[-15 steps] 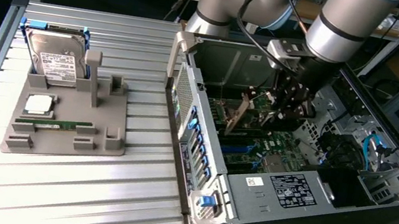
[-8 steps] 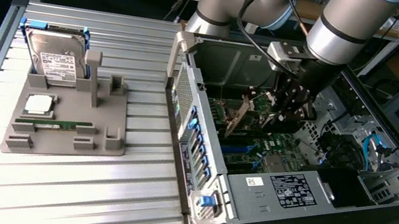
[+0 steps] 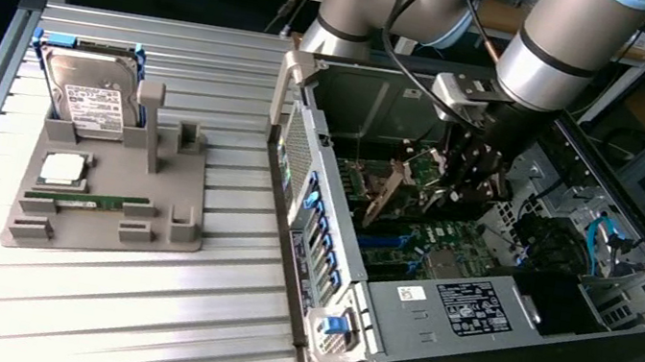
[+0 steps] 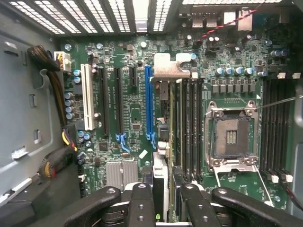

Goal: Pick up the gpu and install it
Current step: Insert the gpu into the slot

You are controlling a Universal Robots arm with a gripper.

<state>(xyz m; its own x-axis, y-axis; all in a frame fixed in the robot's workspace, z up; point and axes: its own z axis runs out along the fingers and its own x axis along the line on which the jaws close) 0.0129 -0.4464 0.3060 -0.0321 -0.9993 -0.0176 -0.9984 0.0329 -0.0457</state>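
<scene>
1. Since the end effector (image 3: 468,180) is already down inside the open computer case (image 3: 562,307) at centre-right of the exterior frame, the pickup looks done; it's closed partway on the gpu (image 3: 383,191), held edge-on.
2. Seen from the wrist, the gpu (image 4: 161,142) hangs over the motherboard (image 4: 132,109), just beside the blue slot (image 4: 149,101), so I'd say it isn't seated yet.
3. Pose-wise, the arm (image 3: 571,45) drops in steeply from the upper right, end effector pointing straight down.
4. Over on the tabletop (image 3: 83,299), the hard drive (image 3: 89,100) sits in its grey holder (image 3: 111,206).
</scene>
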